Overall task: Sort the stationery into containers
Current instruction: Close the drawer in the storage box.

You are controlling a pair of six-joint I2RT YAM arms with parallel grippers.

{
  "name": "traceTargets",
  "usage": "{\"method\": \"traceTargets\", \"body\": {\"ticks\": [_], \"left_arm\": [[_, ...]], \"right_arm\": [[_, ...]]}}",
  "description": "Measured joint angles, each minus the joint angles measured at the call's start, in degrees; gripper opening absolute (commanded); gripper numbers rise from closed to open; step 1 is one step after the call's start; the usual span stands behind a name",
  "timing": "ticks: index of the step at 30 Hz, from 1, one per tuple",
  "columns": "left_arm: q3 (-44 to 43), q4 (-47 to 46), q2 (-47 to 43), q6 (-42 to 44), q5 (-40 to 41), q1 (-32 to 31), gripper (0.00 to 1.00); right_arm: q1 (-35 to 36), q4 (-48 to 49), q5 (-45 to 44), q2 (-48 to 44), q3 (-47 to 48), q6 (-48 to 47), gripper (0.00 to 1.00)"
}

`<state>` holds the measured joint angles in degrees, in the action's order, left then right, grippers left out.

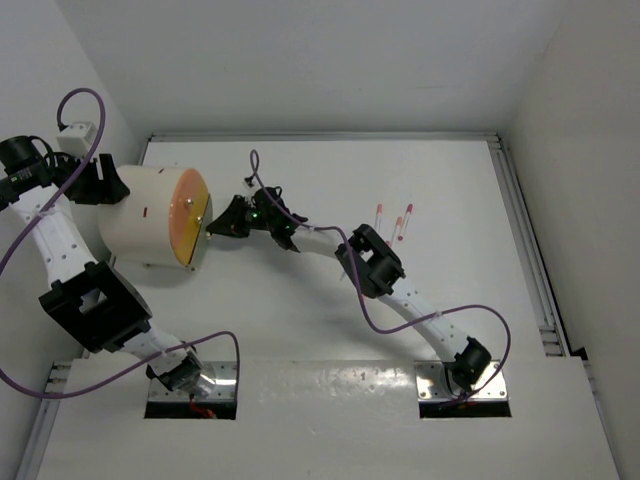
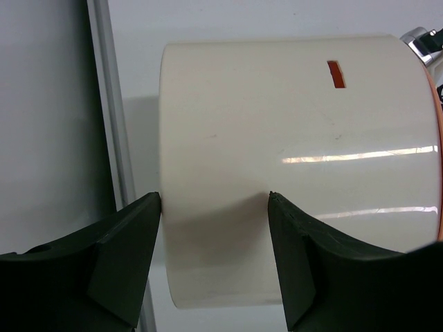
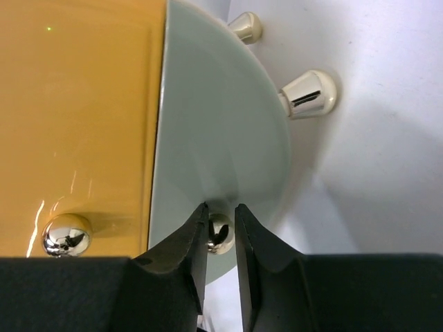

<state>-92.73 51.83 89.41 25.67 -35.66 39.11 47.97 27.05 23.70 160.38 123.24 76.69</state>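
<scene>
Right jaws straddle knob (image 3: 220, 234), grip unclear | left jaws released against drum (image 2: 291, 138) | we should pull straight, slowly.

Small "1" on near mounting board (image 1: 330, 398)
</scene>
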Motion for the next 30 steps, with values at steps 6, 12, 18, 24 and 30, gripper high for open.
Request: {"method": "traceTargets", "body": {"ticks": [6,12,18,24,30], "left_arm": [[0.0,0.15,-0.02,0.28,-0.04,0.0,0.68],[-0.07,0.15,-0.02,0.66,-0.02,0.0,0.68],[-0.42,0.2,-0.02,0.37,-0.13,0.57,0.7],[-0.57,-0.63,-0.22,-2.99,0.72,3.19,0.72],[-6.62,-0.68,-0.87,-3.93,2.38,2.23,0.72]], "right_arm": [[0.66,1.6,-0.42,-0.02,0.13,-0.63,0.24],[0.66,3.15,-0.11,-0.11,-0.83,-0.59,0.33],[0.22,4.55,2.51,-3.26,-8.07,-0.09,0.43],[-2.25,3.85,5.68,-9.11,-14.1,-1.03,0.47],[-5.97,3.74,7.58,-15.65,-17.49,-2.47,0.46]]}}
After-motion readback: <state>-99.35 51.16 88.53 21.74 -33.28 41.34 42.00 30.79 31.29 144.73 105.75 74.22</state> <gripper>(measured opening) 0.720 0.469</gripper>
